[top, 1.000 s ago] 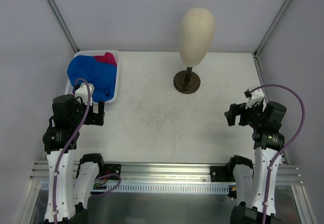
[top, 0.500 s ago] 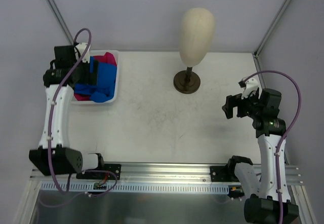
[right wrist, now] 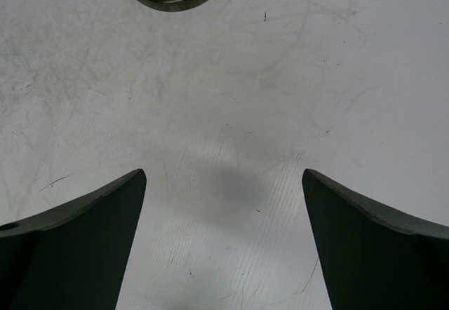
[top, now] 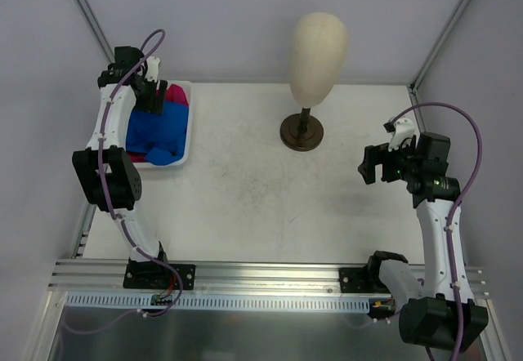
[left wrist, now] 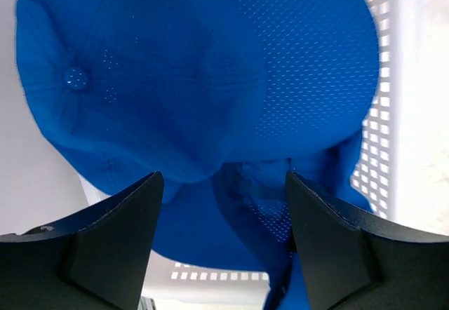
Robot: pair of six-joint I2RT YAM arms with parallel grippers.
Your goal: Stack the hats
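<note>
- Where the white perforated basket (top: 189,126) sits far left, royal blue cap (top: 159,128) lies uppermost, magenta cap (top: 173,94) peeking out behind.
- Left gripper (top: 154,95): above blue cap, jaws spread.
- Right gripper (top: 372,165): over table (right wrist: 224,78), jaws spread.

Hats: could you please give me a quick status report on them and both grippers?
Left gripper open, above blue cap in basket. Right gripper open, empty, over table. Pink cap partly under blue; nothing blocking.

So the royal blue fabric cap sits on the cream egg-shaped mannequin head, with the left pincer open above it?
No: the royal blue fabric cap lies in the white perforated plastic basket, as the top view shows. The left pincer is indeed open above it.
</note>
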